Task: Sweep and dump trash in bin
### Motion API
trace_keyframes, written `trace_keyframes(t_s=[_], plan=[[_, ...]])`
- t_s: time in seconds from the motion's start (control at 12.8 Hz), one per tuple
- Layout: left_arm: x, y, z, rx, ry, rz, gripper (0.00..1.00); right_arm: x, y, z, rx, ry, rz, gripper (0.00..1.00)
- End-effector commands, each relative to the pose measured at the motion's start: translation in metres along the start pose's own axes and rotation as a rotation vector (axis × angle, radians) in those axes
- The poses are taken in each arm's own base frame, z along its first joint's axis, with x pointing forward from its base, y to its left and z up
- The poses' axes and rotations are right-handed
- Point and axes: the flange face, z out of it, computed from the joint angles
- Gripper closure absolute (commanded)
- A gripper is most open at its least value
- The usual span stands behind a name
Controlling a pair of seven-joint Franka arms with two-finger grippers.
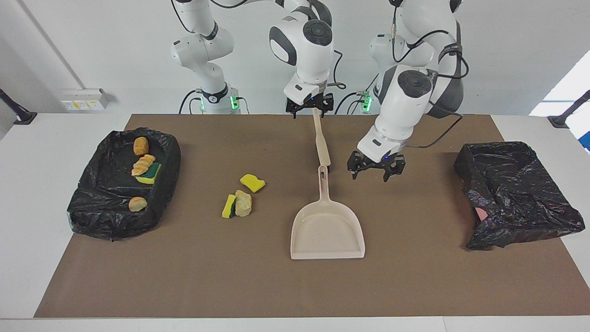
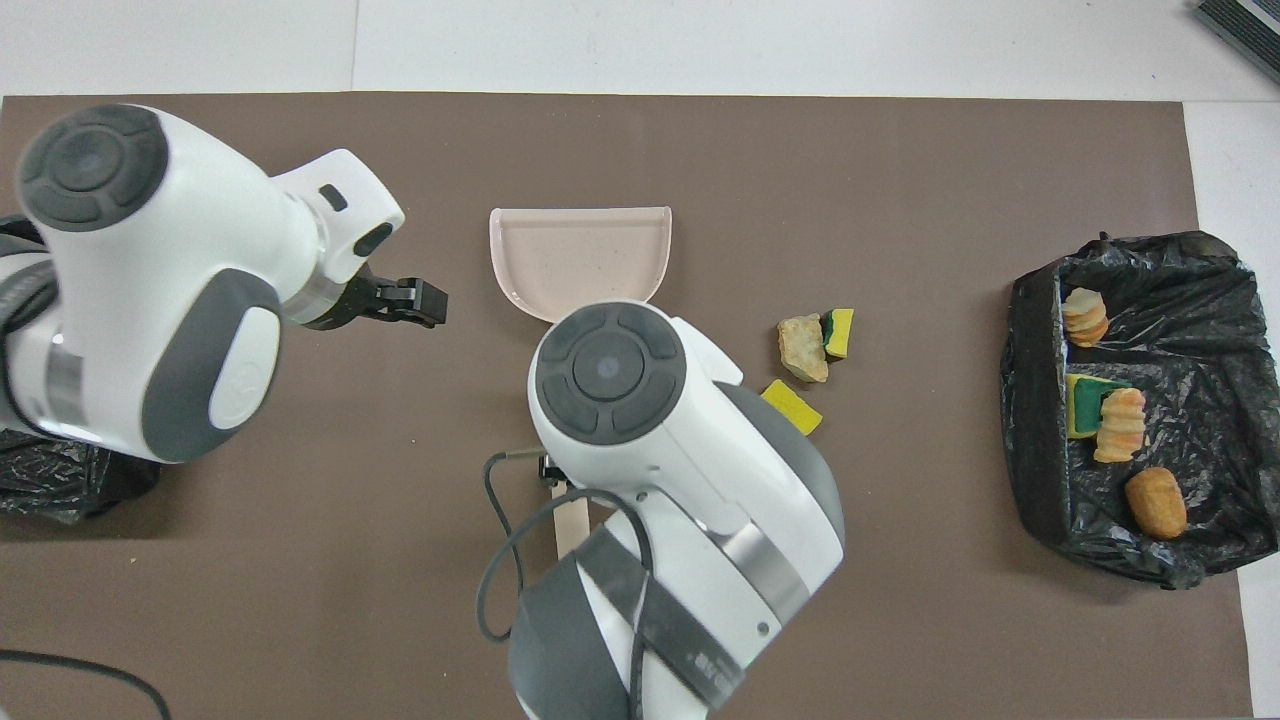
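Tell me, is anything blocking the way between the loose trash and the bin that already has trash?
Nothing visible: only bare mat lies between the loose trash and the bin. The dustpan lies aside, toward the left arm's end.

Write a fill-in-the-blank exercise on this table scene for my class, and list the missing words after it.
The black-lined bin at the right arm's end holds ___ pieces of trash. On the brown mat, ___ loose pieces lie beside the dustpan. The dustpan's scoop is ___. The left gripper, open, hangs beside the dustpan's ___.
Missing words: four; three; empty; scoop.
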Motion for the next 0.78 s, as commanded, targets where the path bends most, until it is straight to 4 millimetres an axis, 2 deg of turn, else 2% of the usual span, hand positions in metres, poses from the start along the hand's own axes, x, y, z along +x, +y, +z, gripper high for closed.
trace_keyframes(t_s=[0.0, 0.16, 0.23, 0.39, 0.47, 0.54, 0.62, 0.7], plan=[[0.005, 0.033, 0.026, -0.007, 0.030, -0.028, 0.00, -0.046, 0.011, 0.056, 0.023, 0.004, -0.018, 0.00], [0.006, 0.042, 0.041, -0.016, 0.047, -0.045, 0.00, -0.052, -0.015, 0.087, 0.045, 0.022, -0.007, 0.00], [0.001, 0.053, 0.055, -0.014, 0.034, -0.035, 0.00, -0.057, -0.026, 0.106, 0.040, 0.012, -0.008, 0.00], [-0.003, 0.060, 0.067, -0.015, 0.028, -0.069, 0.00, -0.055, -0.025, 0.125, 0.056, 0.034, -0.009, 0.00], [-0.014, 0.075, 0.081, -0.008, 0.005, -0.057, 0.00, -0.055, -0.024, 0.128, 0.055, 0.036, -0.010, 0.00], [-0.016, 0.079, 0.087, -0.011, 0.001, -0.074, 0.00, -0.054, -0.027, 0.137, 0.052, 0.043, -0.018, 0.00], [-0.017, 0.080, 0.090, -0.010, -0.004, -0.086, 0.00, -0.067, -0.038, 0.149, 0.044, 0.041, -0.050, 0.00], [-0.021, 0.085, 0.092, -0.008, -0.016, -0.082, 0.04, -0.072, -0.035, 0.154, 0.032, 0.033, -0.056, 0.00]])
